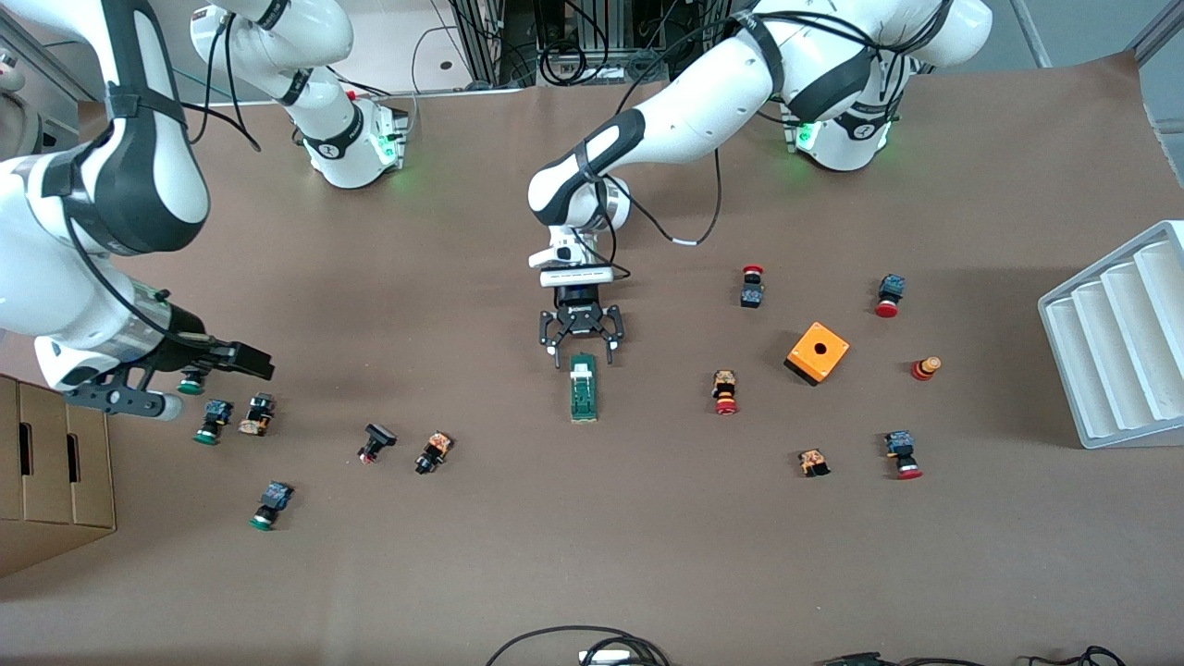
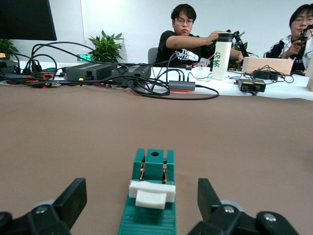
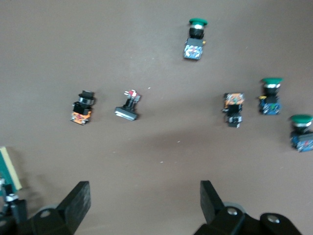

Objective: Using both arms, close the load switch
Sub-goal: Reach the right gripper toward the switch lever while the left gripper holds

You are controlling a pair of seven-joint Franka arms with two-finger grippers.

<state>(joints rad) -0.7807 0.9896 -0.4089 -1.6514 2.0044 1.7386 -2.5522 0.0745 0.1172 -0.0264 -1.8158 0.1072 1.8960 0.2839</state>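
Two glossy white jointed arms wear black joint bands, draped black cables and green-lit bases.

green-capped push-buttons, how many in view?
3 green-capped push-buttons, all toward the right arm's end: one beneath the right gripper, one just nearer the camera, one nearest it. More may hide under that arm.

My left arm: reaches from its base at 1 o'clock in the front view down to table centre, wrist turned nearly level. My left gripper: low, fingers spread wide.

My right arm: enters at 9 o'clock, forearm angled toward the centre. My right gripper: raised above the table, fingers parted, holding nothing.
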